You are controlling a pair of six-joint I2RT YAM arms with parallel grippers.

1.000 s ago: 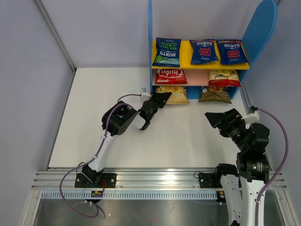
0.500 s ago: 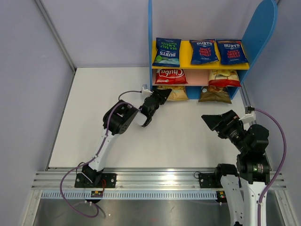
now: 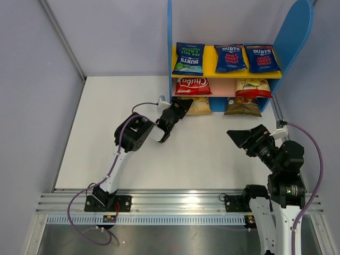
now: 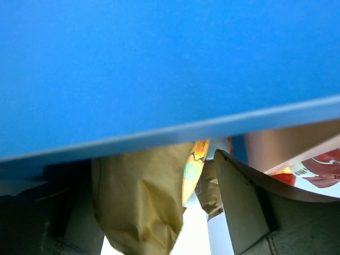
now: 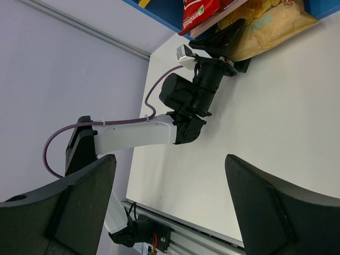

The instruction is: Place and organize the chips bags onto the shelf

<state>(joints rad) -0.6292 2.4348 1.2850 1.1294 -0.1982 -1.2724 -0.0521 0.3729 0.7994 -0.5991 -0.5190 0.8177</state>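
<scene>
My left gripper [image 3: 180, 108] was at the bottom bay of the shelf [image 3: 170, 53], far nearer than my right gripper [image 3: 240, 136], which hung wide open and well apart; the tan-gold bag [image 4: 139, 204] lay straight ahead between my spread jaws, unpinched, long side along the shelf front; glossy, creased.
</scene>
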